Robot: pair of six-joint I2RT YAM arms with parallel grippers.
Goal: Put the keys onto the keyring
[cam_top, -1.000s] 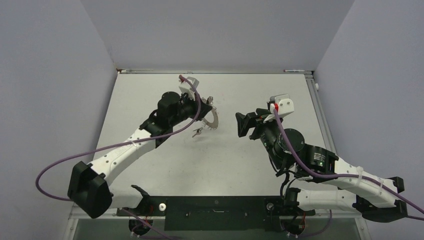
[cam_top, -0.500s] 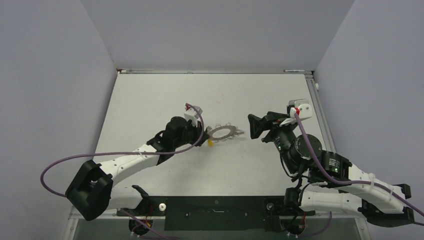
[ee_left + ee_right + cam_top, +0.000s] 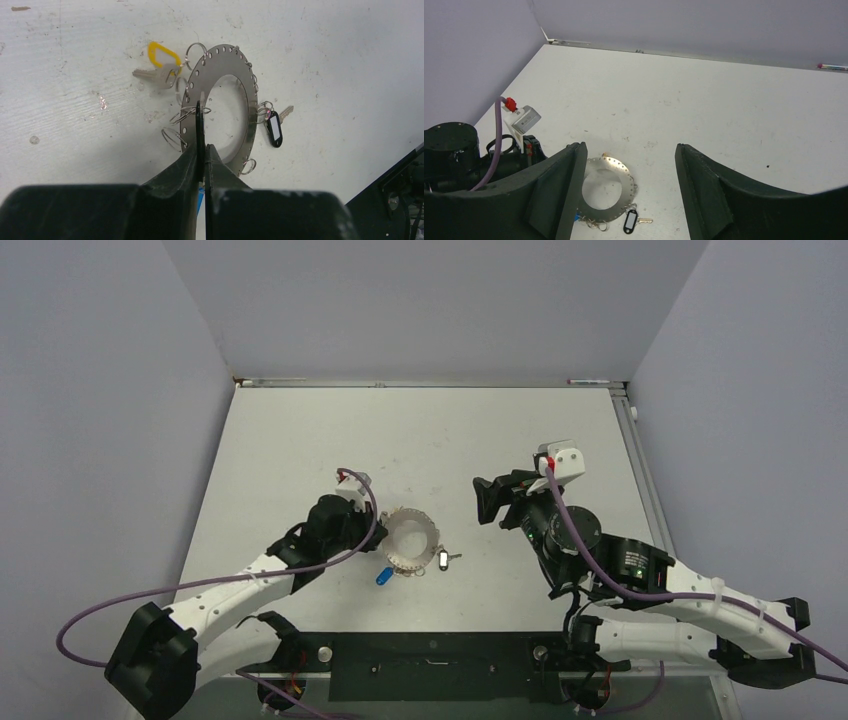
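Note:
The keyring (image 3: 412,543) is a flat silvery ring with small wire loops on its rim, low over the table in front of the middle. My left gripper (image 3: 378,537) is shut on a black tag at its left rim (image 3: 192,131). A key with a yellow tag (image 3: 160,54) hangs at the ring's far side. On the right rim hangs a key with a black tag (image 3: 274,129), also seen from above (image 3: 444,560). A blue tag (image 3: 383,576) lies at the ring's near edge. My right gripper (image 3: 482,503) is open and empty, up and to the right of the ring (image 3: 624,176).
The white table (image 3: 300,440) is walled by grey panels on three sides. A black bar (image 3: 430,650) with both arm bases runs along the near edge. The left arm's purple cable (image 3: 200,585) loops beside that arm.
The left arm has carried the keyring from a raised spot at mid-table down and toward the near edge. The right gripper drifted a little and stays open.

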